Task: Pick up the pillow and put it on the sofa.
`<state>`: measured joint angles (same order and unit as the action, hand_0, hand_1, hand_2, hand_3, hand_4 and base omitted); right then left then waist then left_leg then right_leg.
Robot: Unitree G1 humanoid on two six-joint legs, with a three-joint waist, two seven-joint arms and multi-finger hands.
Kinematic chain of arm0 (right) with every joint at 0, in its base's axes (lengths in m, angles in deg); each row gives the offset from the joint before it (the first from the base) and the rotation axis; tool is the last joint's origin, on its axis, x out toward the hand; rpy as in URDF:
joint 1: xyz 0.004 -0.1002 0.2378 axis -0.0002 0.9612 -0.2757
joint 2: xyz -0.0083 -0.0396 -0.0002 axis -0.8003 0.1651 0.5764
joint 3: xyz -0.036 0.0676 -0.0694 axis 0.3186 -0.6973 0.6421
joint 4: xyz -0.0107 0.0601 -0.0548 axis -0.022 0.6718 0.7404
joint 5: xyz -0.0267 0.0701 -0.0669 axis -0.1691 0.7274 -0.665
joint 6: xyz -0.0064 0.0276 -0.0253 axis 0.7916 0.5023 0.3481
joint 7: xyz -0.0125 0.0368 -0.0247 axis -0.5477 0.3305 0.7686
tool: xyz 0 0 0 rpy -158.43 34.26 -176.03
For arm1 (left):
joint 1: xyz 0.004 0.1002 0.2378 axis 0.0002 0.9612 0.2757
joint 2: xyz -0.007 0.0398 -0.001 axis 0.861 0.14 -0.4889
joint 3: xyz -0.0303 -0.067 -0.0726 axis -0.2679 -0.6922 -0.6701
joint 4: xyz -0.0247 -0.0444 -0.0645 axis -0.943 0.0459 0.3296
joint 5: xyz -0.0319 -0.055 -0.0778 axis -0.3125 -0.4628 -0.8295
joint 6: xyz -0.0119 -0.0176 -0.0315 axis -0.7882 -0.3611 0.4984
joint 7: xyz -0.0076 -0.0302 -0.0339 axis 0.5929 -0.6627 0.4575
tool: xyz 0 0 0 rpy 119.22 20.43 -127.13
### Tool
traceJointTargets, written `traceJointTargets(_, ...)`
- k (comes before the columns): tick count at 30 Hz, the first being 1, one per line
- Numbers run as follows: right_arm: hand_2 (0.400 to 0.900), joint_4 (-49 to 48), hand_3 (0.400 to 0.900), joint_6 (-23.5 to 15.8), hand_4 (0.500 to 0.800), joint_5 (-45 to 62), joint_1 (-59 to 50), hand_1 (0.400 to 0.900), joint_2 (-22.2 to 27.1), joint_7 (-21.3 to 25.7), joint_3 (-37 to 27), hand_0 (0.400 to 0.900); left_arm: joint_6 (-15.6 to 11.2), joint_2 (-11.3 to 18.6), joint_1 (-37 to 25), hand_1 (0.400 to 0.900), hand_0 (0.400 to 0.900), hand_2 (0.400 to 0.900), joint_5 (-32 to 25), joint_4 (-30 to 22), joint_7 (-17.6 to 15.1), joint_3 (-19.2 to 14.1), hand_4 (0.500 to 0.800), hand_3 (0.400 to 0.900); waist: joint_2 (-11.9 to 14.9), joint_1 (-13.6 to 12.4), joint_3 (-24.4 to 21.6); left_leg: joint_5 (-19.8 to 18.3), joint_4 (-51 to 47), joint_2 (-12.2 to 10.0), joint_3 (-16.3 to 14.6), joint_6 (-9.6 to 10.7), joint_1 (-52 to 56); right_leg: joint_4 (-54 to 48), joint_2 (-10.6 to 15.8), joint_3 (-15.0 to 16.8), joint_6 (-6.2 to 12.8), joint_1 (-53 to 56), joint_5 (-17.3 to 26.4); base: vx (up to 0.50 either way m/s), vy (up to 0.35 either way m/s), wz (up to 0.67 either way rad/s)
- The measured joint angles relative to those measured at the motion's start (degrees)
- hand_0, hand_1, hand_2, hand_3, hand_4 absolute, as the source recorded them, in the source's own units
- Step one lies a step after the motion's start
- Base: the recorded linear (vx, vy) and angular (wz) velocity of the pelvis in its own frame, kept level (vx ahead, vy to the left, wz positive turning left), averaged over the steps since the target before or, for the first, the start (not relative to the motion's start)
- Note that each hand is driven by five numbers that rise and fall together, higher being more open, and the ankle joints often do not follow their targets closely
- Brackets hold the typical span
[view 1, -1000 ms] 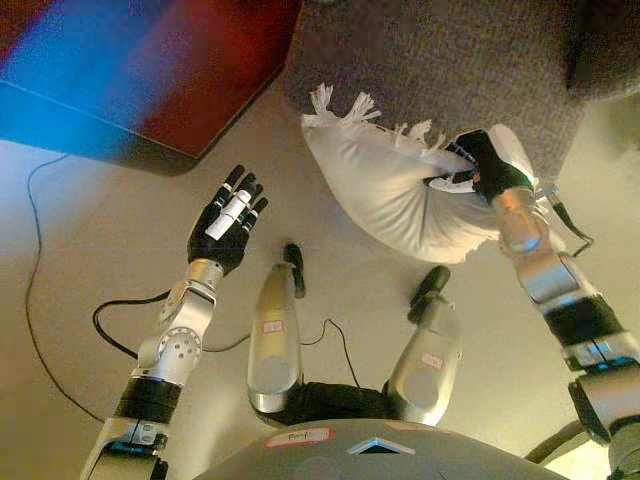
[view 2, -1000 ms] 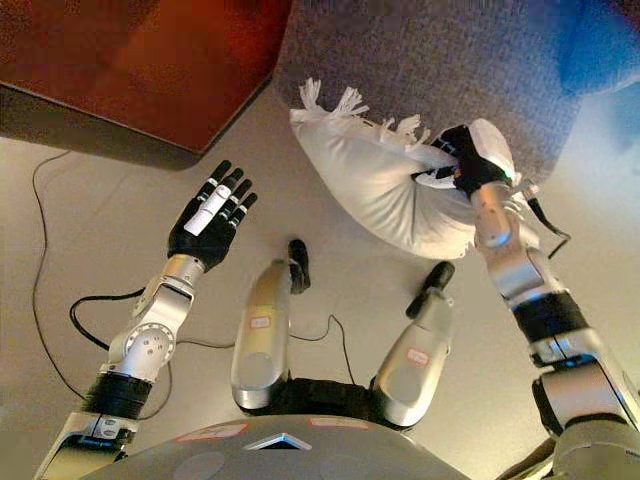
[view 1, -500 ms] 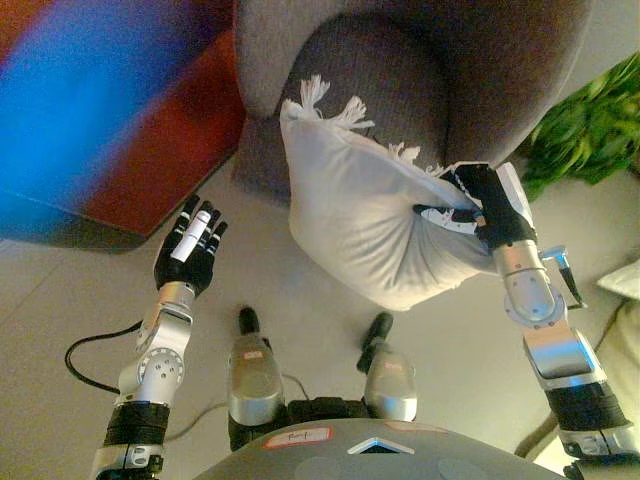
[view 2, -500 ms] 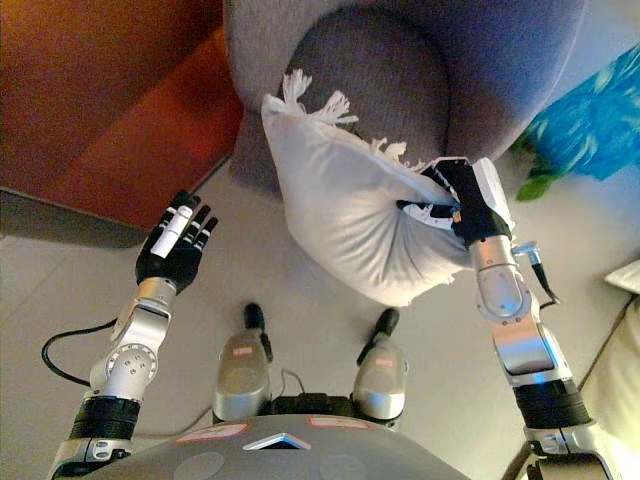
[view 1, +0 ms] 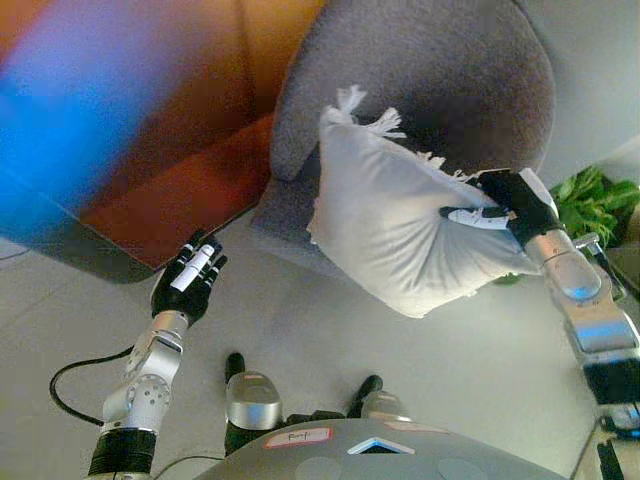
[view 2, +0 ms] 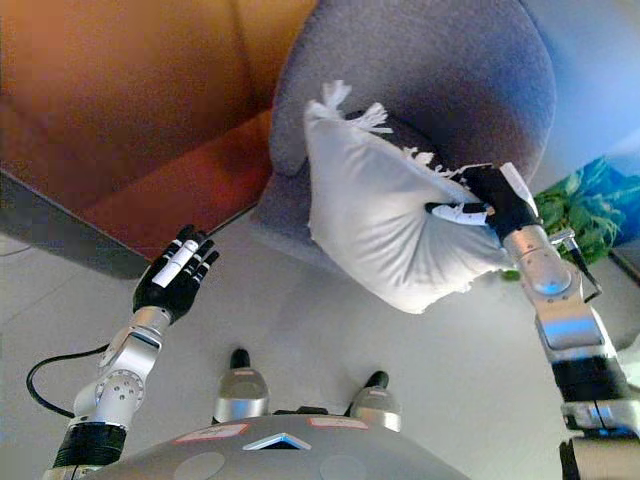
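Note:
A white pillow (view 1: 395, 225) with a fringed top edge hangs in the air in front of the grey armchair-style sofa (view 1: 450, 70). My right hand (view 1: 510, 200) is shut on the pillow's right side, fingers dug into the cloth. The pillow's lower bulge overlaps the sofa's seat edge in both eye views. My left hand (view 1: 188, 284) is open at the lower left, fingers straight, well apart from the pillow and holding nothing.
A red-brown sofa or bench (view 1: 170, 190) with a dark base runs along the left. A green plant (view 1: 590, 200) stands right of the grey sofa, behind my right arm. Pale floor (view 1: 330, 330) lies between me and the furniture.
The whole picture has shifted as the camera moved, showing more of the grey sofa's back. The pillow has been carried higher and closer to the sofa. My left hand stays open.

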<state>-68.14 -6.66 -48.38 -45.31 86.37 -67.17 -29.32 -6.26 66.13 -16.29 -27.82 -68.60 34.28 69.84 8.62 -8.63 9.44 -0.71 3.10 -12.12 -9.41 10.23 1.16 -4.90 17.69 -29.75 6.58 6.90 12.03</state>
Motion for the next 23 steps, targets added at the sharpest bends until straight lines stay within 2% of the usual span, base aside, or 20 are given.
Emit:
traceJointTargets(2, 0.400, 8.45, 0.400, 0.73, 0.500, 1.16, -5.54, 0.400, 1.65, 0.31, 3.55, 0.400, 1.86, 1.24, 1.25, 0.900, 0.900, 0.900, 0.00, -0.59, 0.51, -0.28, 0.800, 0.900, 0.10, -1.83, 0.00, 0.39, -0.01, -0.03, 0.82, 0.11, -0.13, -0.01, -0.10, -1.00, 0.70, 0.57, -0.53, 0.12, -0.133, 0.21)
traceJointTargets(3, 0.573, 12.09, 0.573, 1.64, 0.604, 2.00, -7.93, 0.573, 2.53, 0.42, 4.98, 0.573, 2.39, 1.86, 1.67, 0.900, 0.900, 0.900, 0.00, -0.93, 0.69, -0.32, 0.800, 0.900, 0.14, -2.71, 0.03, 0.69, -0.08, -0.02, 1.31, 0.16, -0.25, -0.02, -0.15, -1.23, 1.11, 0.77, -0.85, 0.07, -0.108, 0.17)
traceJointTargets(4, 0.855, 12.79, 0.855, 1.78, 0.773, 2.13, -8.38, 0.855, 2.64, 0.42, 5.17, 0.855, 2.50, 2.01, 1.76, 0.900, 0.900, 0.900, 0.00, -1.01, 0.74, -0.35, 0.800, 0.900, 0.15, -2.88, 0.03, 0.75, -0.11, -0.02, 1.39, 0.18, -0.27, -0.02, -0.15, -1.27, 1.20, 0.80, -0.92, 0.05, -0.164, 0.26)
traceJointTargets(5, 0.900, 22.24, 0.900, 2.90, 0.800, 3.93, -14.86, 0.900, 2.75, 0.55, 7.76, 0.900, 3.13, 3.51, 2.28, 0.900, 0.900, 0.900, 0.00, -1.19, 1.45, -0.39, 0.800, 0.900, 0.31, -4.53, 0.12, 1.56, -0.59, -0.02, 2.26, 0.42, -0.68, -0.06, -0.28, -2.08, 2.20, 1.00, -1.67, 0.03, -0.175, 0.28)
traceJointTargets(6, 0.900, 29.62, 0.900, 3.99, 0.800, 4.55, -20.19, 0.900, 2.82, 0.62, 10.29, 0.900, 3.38, 4.66, 2.09, 0.900, 0.900, 0.900, 0.00, -1.24, 2.01, -0.38, 0.800, 0.900, 0.63, -5.52, 0.31, 2.08, -0.72, -0.02, 2.79, 0.60, -1.21, -0.09, -0.31, -2.54, 3.14, 0.92, -2.38, 0.01, -0.167, 0.28)
traceJointTargets(8, 0.900, 37.64, 0.900, 6.81, 0.800, 5.36, -26.88, 0.900, 4.04, 3.42, 14.12, 0.900, 3.74, 6.49, 1.73, 0.900, 0.900, 0.900, 0.00, -1.46, 3.24, -0.44, 0.800, 0.900, 0.86, -6.52, 0.59, 3.74, -1.81, -0.18, 4.88, 1.01, -2.76, -0.12, -0.75, -3.23, 4.97, 0.62, -3.75, -0.02, -0.041, 0.14)
traceJointTargets(10, 0.900, 41.12, 0.900, 8.59, 0.800, 7.41, -31.88, 0.900, 4.60, 6.75, 14.12, 0.900, 4.06, 7.44, 2.06, 0.900, 0.900, 0.900, 0.00, -1.46, 3.69, -0.17, 0.800, 0.900, -0.05, -7.64, 1.16, 4.80, -2.95, -0.91, 5.77, 0.94, -3.37, -0.15, -1.53, -3.57, 4.97, 0.03, -3.77, -0.02, 0.065, 0.07)
traceJointTargets(13, 0.900, 41.19, 0.900, 8.75, 0.800, 8.49, -37.83, 0.900, 4.87, 11.76, 14.10, 0.900, 4.72, 8.30, 2.88, 0.900, 0.900, 0.900, 0.00, -1.46, 4.29, -0.12, 0.800, 0.900, -0.65, -7.92, 1.57, 5.55, -3.88, -0.88, 6.17, 1.03, -3.37, -0.14, -1.58, -3.97, 4.79, 0.05, -3.64, 0.04, 0.096, 0.03)
traceJointTargets(18, 0.900, 39.70, 0.900, 7.45, 0.800, 8.50, -44.25, 0.900, 5.53, 17.09, 14.48, 0.900, 4.74, 8.44, 1.89, 0.900, 0.900, 0.900, -0.01, -1.49, 4.47, 1.00, 0.800, 0.900, -0.82, -8.92, 1.65, 5.77, -4.27, -0.70, 6.29, 1.33, -2.56, -0.10, -1.51, -4.03, 4.79, 0.78, -3.63, 0.04, 0.108, -0.07)
traceJointTargets(21, 0.900, 35.51, 0.900, 5.02, 0.800, 8.61, -44.27, 0.900, 5.69, 20.10, 14.18, 0.900, 4.65, 8.51, 1.84, 0.900, 0.900, 0.900, -0.02, -1.51, 4.99, 2.38, 0.800, 0.900, -1.08, -8.69, 1.73, 5.67, -4.48, -0.09, 5.95, 1.17, -1.39, -0.07, -0.97, -3.85, 4.77, 1.55, -3.61, -0.03, 0.155, -0.27)
traceJointTargets(23, 0.900, 32.41, 0.900, 3.38, 0.800, 8.91, -43.92, 0.900, 5.65, 20.48, 13.08, 0.900, 4.01, 8.65, 1.74, 0.900, 0.900, 0.900, -0.01, -1.50, 5.36, 3.65, 0.800, 0.900, -1.48, -8.56, 1.92, 5.53, -4.72, 0.08, 5.10, 1.01, -0.28, -0.03, -0.65, -3.54, 4.65, 2.02, -3.52, -0.05, 0.134, -0.28)
